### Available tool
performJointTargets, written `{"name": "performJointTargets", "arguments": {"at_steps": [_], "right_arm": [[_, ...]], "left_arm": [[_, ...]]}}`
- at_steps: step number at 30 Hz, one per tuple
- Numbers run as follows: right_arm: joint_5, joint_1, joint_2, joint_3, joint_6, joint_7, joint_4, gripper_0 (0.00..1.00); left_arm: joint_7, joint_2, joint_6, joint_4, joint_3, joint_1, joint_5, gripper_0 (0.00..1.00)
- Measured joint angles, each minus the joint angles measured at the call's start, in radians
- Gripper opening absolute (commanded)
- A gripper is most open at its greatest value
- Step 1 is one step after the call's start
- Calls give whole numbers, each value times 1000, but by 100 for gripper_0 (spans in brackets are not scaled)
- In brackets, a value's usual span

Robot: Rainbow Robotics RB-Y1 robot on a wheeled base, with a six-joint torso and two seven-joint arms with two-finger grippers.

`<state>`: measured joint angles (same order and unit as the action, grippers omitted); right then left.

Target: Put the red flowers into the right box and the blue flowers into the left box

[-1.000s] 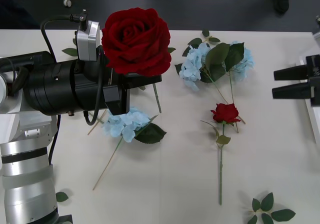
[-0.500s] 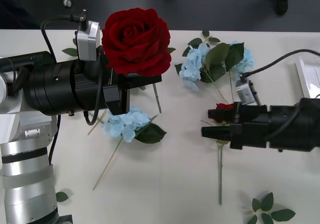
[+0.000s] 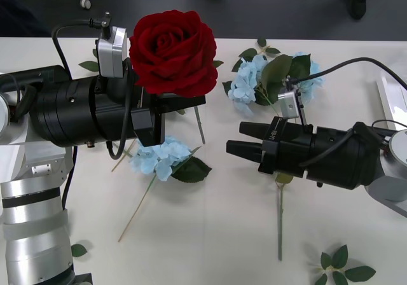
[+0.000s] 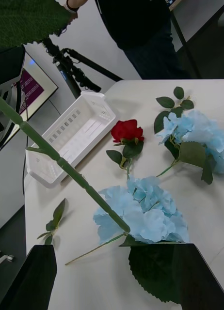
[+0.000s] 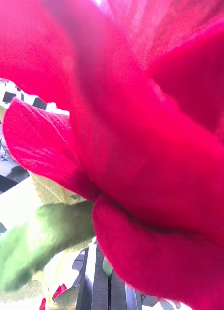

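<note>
Left gripper (image 3: 166,102) — red rose (image 3: 172,53) aloft

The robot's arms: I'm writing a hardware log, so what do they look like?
Both forearms are thick matte-black cylinders. The left arm carries a small silver camera block and a looping black cable, with silver-grey segments nearer the body. The right arm has a similar silver block, a black cable, and tapered black jaws.

Lab: tripod (image 4: 75,68), monitor (image 4: 29,82)
</note>
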<state>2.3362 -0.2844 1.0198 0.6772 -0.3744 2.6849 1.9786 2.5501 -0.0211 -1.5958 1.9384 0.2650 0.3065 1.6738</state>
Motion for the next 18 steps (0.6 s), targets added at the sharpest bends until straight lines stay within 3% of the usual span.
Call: {"name": "performJointTargets", "arguments": {"at_steps": [12, 18], "right_arm": [[-71, -80, -52, 1, 27, 0, 8, 70], [-71, -114, -104, 0, -83, 0, -29, 70]], "left_arm": [[0, 0, 0, 0, 0, 0, 0, 0], [0, 0, 0, 0, 0, 0, 0, 0]]}}
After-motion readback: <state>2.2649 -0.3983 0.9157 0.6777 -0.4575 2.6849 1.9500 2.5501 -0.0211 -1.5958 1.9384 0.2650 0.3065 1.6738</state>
